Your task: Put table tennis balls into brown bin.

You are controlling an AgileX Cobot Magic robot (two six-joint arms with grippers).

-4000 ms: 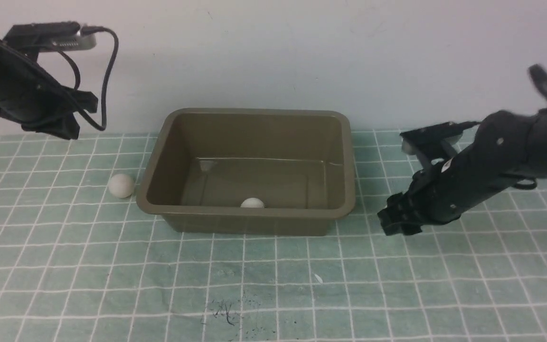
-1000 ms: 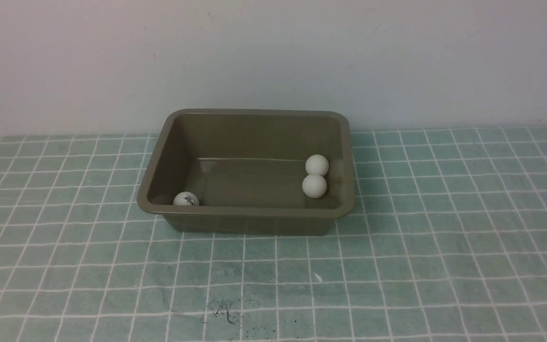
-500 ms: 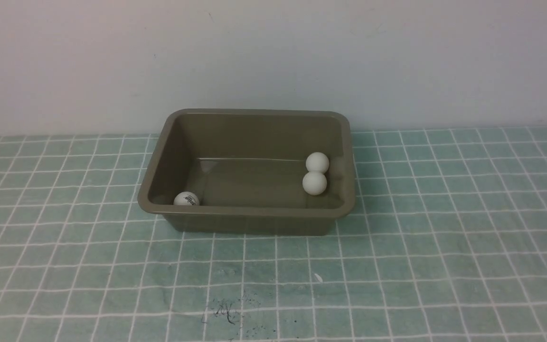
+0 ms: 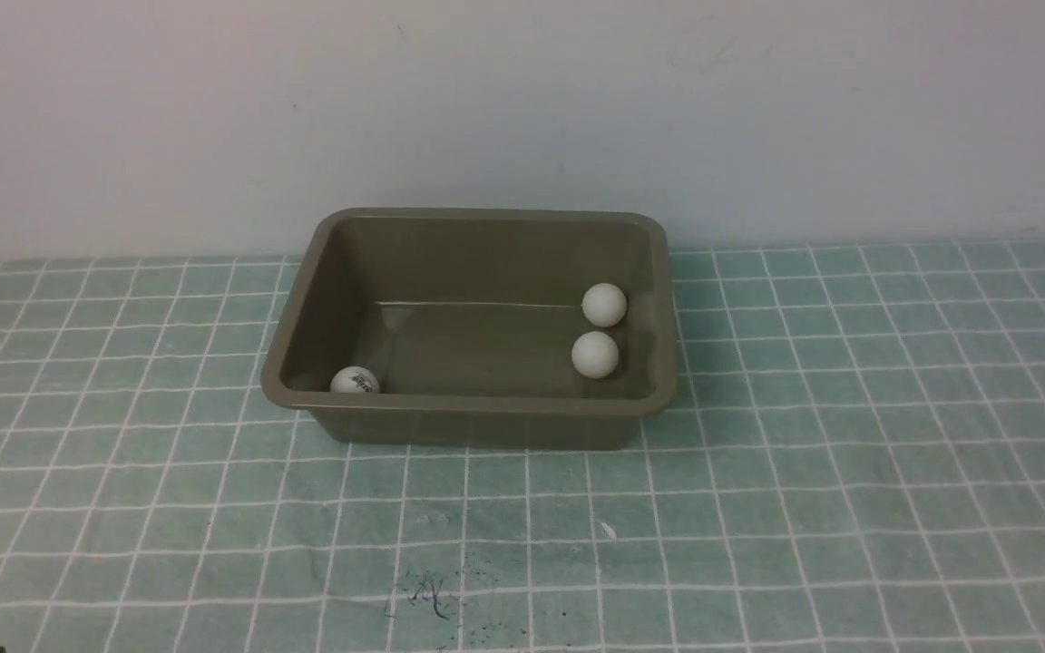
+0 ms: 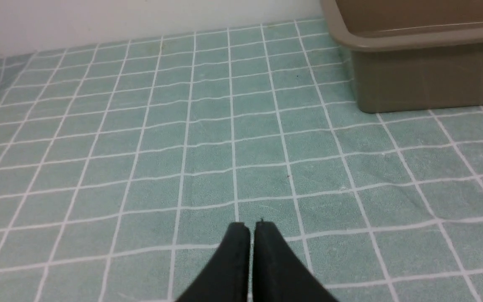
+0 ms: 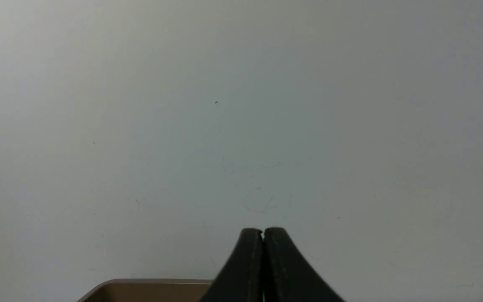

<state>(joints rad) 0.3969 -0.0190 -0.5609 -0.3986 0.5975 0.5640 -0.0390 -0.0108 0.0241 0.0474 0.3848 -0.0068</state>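
Olive-brown bin (image 4: 477,426) holds three table tennis balls (image 4: 594,354) | left gripper (image 5: 252,224), right gripper (image 6: 263,230) pinched together, empty | judged done: park both clear.

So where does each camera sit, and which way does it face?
Front view: between the robot's arms, looking forward and down at the brown bin holding the table tennis balls; no gripper shows.
Left wrist view: on the left arm, low over the cloth, facing the bin's side; shut left gripper shows.
Right wrist view: on the right arm, facing the wall; shut right gripper shows.
Shared: all three catch the bin.
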